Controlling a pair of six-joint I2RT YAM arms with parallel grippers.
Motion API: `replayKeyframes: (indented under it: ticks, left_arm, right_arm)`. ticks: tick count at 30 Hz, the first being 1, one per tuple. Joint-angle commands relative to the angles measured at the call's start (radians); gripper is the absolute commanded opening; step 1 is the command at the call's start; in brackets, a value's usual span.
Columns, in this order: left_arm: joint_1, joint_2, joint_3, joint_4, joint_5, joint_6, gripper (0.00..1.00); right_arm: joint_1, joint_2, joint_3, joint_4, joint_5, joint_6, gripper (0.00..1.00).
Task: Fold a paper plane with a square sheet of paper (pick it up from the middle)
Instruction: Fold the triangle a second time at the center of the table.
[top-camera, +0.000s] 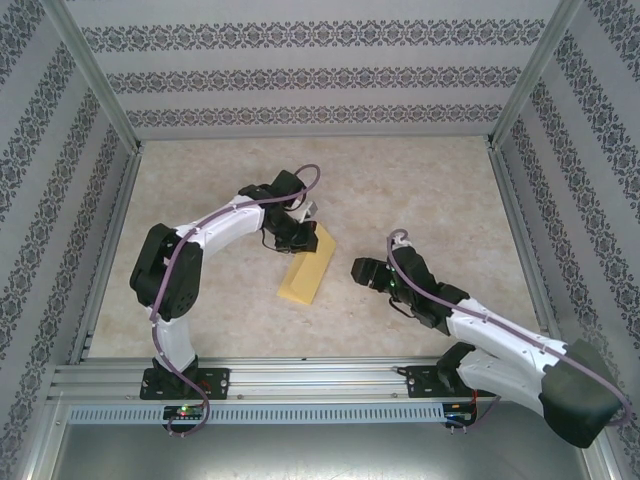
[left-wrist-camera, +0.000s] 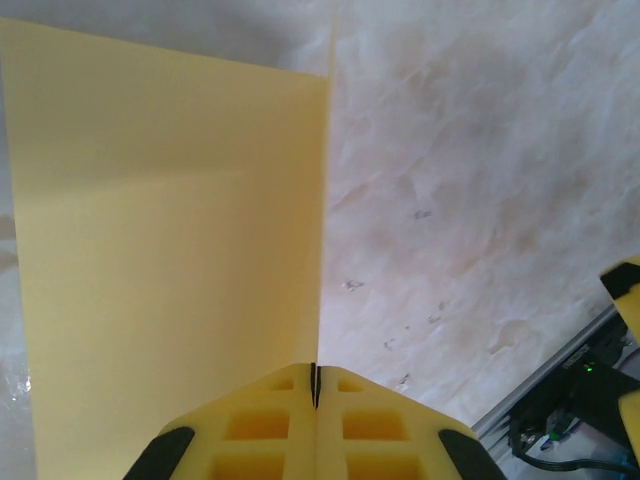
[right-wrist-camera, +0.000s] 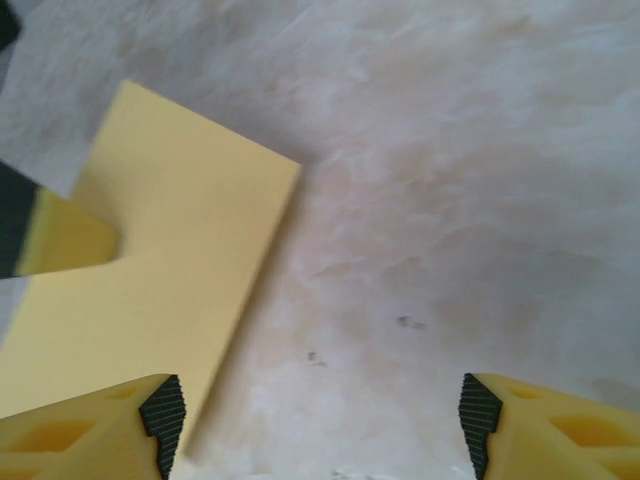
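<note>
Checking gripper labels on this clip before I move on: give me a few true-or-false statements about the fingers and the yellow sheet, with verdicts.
1. The left fingers are shut on the yellow sheet. True.
2. The right fingers grip the yellow sheet. False: they stand wide apart and hold nothing.
3. The yellow sheet is already a pointed dart. False: it shows straight edges and square corners.
4. In the top view, the right fingers lie to the right of the yellow sheet. True.

Marbled tabletop (top-camera: 400, 190), patterned walls (top-camera: 320, 75)
</note>
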Motion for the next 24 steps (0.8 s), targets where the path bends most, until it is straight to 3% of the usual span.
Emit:
replayKeyframes:
  ticks: [1, 7, 14, 19, 24]
  left_arm:
    - [-0.006, 0.003, -0.014, 0.058, -0.016, -0.008, 0.01]
    - [-0.002, 0.024, -0.035, 0.109, 0.005, -0.092, 0.01]
    - [-0.002, 0.033, -0.030, 0.083, -0.016, -0.082, 0.03]
    - [-0.001, 0.036, -0.029, 0.078, -0.018, -0.082, 0.03]
    - [-0.001, 0.036, -0.030, 0.081, -0.014, -0.085, 0.03]
  right_arm:
    - [0.026, 0.054, 0.057, 0.050, -0.120, -0.070, 0.71]
    - [0.155, 0.194, 0.216, -0.056, -0.081, -0.160, 0.69]
    - [0.345, 0.350, 0.385, -0.163, 0.092, -0.258, 0.72]
    - [0.415, 0.443, 0.476, -0.235, 0.165, -0.300, 0.76]
    - [0.492, 0.530, 0.558, -0.318, 0.320, -0.300, 0.77]
